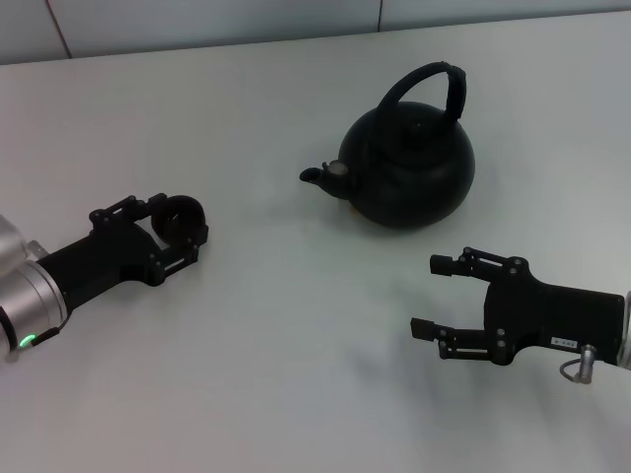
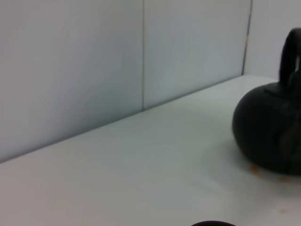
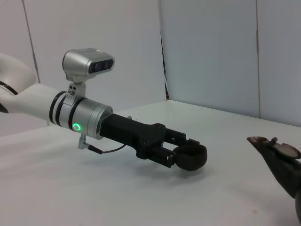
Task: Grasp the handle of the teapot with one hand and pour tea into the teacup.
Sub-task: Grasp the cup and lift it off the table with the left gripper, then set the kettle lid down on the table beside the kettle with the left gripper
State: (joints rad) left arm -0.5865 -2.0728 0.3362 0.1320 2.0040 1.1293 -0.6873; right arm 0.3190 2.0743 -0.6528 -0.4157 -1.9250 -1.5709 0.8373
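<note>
The matte-black teapot (image 1: 409, 172) stands upright on the white table, its spout (image 1: 315, 175) pointing to my left and its arched handle (image 1: 434, 79) raised over the lid. My left gripper (image 1: 180, 229) is shut on the small black teacup (image 1: 179, 219), left of the teapot and apart from it, low by the tabletop. The right wrist view shows the teacup (image 3: 190, 157) held in the left gripper (image 3: 184, 151), and the spout (image 3: 277, 157). My right gripper (image 1: 427, 296) is open and empty, in front of the teapot and apart from it. The left wrist view shows the teapot (image 2: 268, 136).
The white table (image 1: 296, 355) runs back to a pale panelled wall (image 1: 197, 20). Small orange specks lie on the table by the teapot's base (image 2: 254, 168).
</note>
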